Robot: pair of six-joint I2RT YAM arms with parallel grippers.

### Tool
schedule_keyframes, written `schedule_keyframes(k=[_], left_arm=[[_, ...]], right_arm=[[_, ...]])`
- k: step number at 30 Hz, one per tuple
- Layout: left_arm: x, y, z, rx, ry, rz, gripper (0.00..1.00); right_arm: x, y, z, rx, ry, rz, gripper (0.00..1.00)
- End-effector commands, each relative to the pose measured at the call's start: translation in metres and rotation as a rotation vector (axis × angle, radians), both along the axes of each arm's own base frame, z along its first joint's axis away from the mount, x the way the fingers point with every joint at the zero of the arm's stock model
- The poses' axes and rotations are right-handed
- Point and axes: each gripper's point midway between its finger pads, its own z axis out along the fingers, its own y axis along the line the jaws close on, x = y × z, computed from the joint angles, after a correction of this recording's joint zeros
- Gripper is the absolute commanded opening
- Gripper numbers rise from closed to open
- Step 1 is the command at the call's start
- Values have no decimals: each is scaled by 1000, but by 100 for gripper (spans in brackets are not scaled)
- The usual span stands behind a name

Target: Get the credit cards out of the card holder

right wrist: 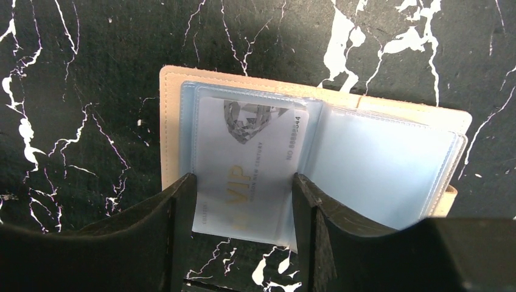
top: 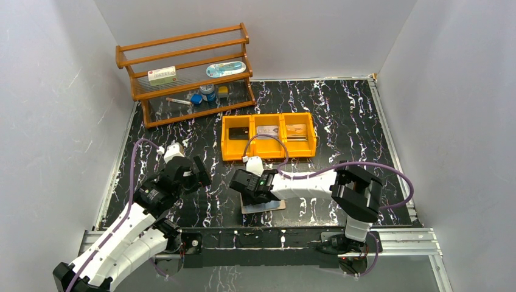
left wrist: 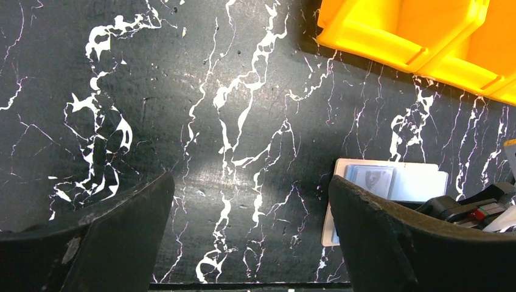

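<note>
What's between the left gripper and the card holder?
Nothing: only bare black white-veined tabletop separates the left gripper from the open tan, blue-pocketed card holder, as the top view shows.

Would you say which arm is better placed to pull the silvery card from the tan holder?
Right: the right gripper straddles the silvery VIP card in the tan card holder; the left gripper hangs open over marbled table.
</note>
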Motion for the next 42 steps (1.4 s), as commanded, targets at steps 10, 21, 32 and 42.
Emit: schedule_keyframes(k=[10,21,32,42], left_arm=[[2,2,11,0,-18,14,98],[5,-48,16,-172,-42,-186,98],[2,-131,-3,-509,82,-409,87],[6,-143,-28,-553,149,-354,71]], right_arm=[[-2,8,11,220,58,-13,43],[-2,5,10,468,189,-35,45],[-3,-6,3,529,198,-55,47],[-4,-9,-1,532,198,-56,47]])
